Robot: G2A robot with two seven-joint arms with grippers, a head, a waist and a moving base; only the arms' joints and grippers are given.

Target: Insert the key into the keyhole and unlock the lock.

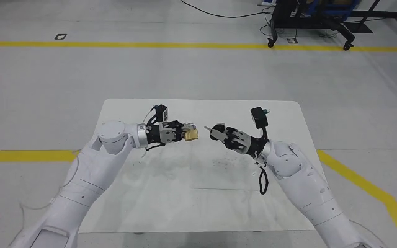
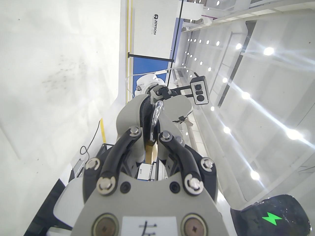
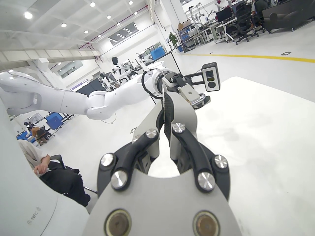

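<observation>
A brass padlock (image 1: 191, 134) is held above the middle of the white table (image 1: 186, 204), and my left gripper (image 1: 185, 134) is shut on it. In the left wrist view the brass body (image 2: 150, 152) sits between the fingers (image 2: 130, 114), with the steel shackle (image 2: 157, 112) pointing outward. My right gripper (image 1: 216, 131) faces it from a short gap away, shut on a small key (image 1: 207, 129) whose tip points toward the padlock. In the right wrist view my shut right gripper (image 3: 167, 99) lines up with the padlock (image 3: 188, 94); the key shows there as a thin metal strip at the fingertips.
Both grippers hang above the table, which carries faint dark scuff marks (image 1: 223, 164) near its middle. On the floor beyond the far edge are a yellow line (image 1: 124, 44) and a black wheeled cart (image 1: 310, 22) at the back right.
</observation>
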